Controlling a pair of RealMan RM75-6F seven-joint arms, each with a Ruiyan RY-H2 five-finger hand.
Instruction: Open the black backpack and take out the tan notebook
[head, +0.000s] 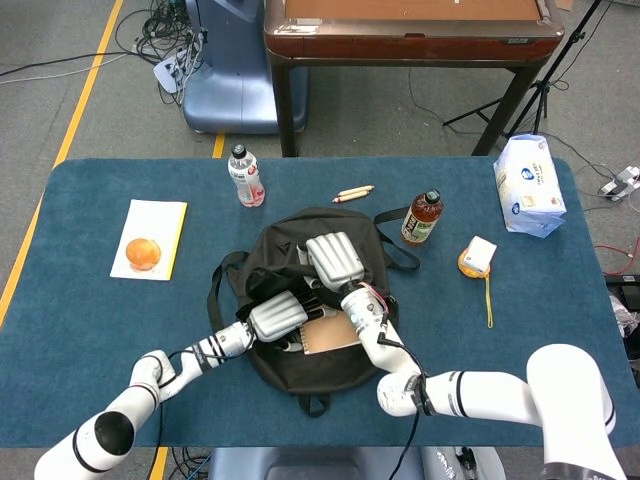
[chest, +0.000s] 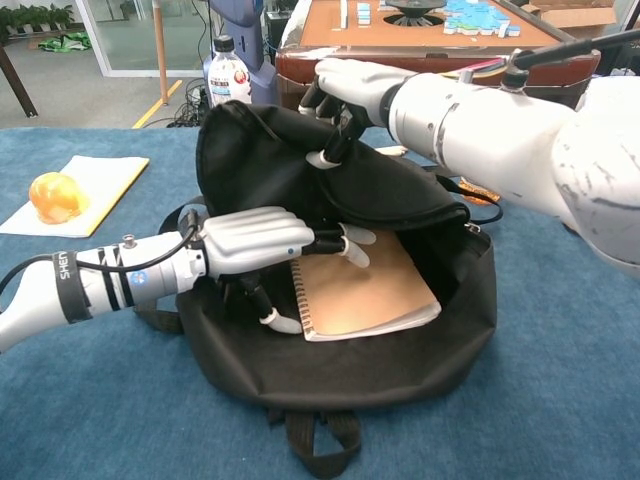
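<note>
Two hands at work on one black backpack (chest: 350, 370), lying flat mid-table on blue cloth (head: 90, 310) with mouth wide open. Right hand (chest: 345, 95) up top, fingers closed on a fold of the upper flap and holding it lifted clear of the opening. Left hand (chest: 262, 243) reaching in from the side, fingers laid over the spiral-bound edge of the tan notebook (chest: 375, 290) with thumb curled below that edge; touching, perhaps beginning to pinch, but no firm hold to be seen. Notebook resting flat inside on the lower panel, most of its cover exposed. Best done, by this reading: keep flap high and steady, slide thumb fully under the spine, close fingers down on the cover, then draw out low and level toward the open front rim rather than straight up, so no corner catches on zipper or fabric. Likely risk: thin cover bending, or the book slipping from a shallow pinch. Elsewhere only bystanders: orange (head: 143, 252) on a yellow pad, two bottles near the bag.
</note>
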